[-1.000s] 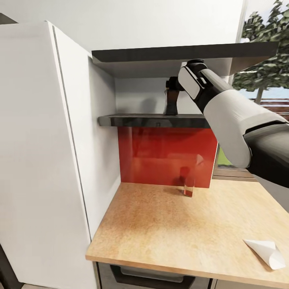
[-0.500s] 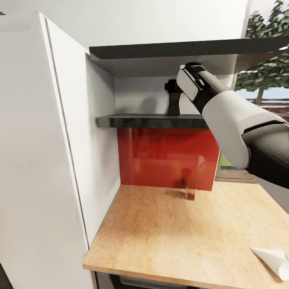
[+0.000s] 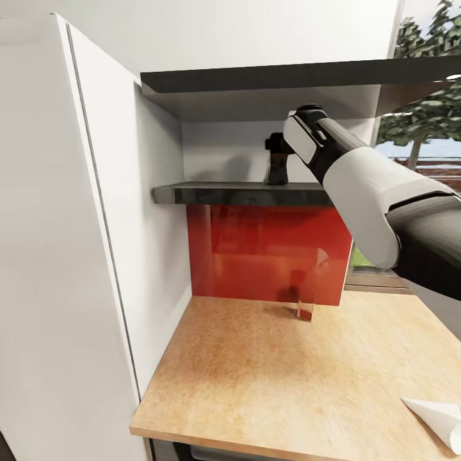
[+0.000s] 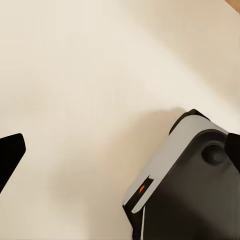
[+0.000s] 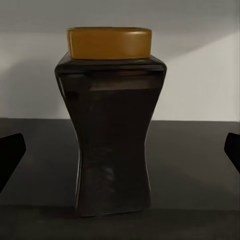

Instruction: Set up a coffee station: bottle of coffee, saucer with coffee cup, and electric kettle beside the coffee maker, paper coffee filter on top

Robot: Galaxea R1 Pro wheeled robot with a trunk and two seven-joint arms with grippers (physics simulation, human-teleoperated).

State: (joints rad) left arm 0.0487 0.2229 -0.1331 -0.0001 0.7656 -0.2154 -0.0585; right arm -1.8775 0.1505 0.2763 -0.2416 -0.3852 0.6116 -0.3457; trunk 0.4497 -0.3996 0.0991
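The bottle of coffee (image 5: pixel 111 125), dark and waisted with a yellow-gold cap, stands upright on the thin black kitchen shelf (image 3: pixel 218 192). In the head view the bottle of coffee (image 3: pixel 278 173) is partly hidden behind my right gripper (image 3: pixel 276 146), which is raised to it. In the right wrist view my right gripper (image 5: pixel 120 152) is open, one dark fingertip (image 5: pixel 10 155) at each side, well apart from the bottle. A white paper coffee filter (image 3: pixel 440 416) lies on the kitchen countertop (image 3: pixel 269 384) at the right. My left gripper (image 4: pixel 120 155) is open over a pale surface.
A tall white cabinet side (image 3: pixel 83 256) bounds the counter at the left. A thicker black shelf (image 3: pixel 269 80) hangs above the thin one. A red backsplash (image 3: pixel 269 256) sits under the shelf, with a small clear glass piece (image 3: pixel 306 304) standing before it.
The head view has shifted a little, sliding the counter and filter right and down. My right arm stays raised at the bottle on the shelf.
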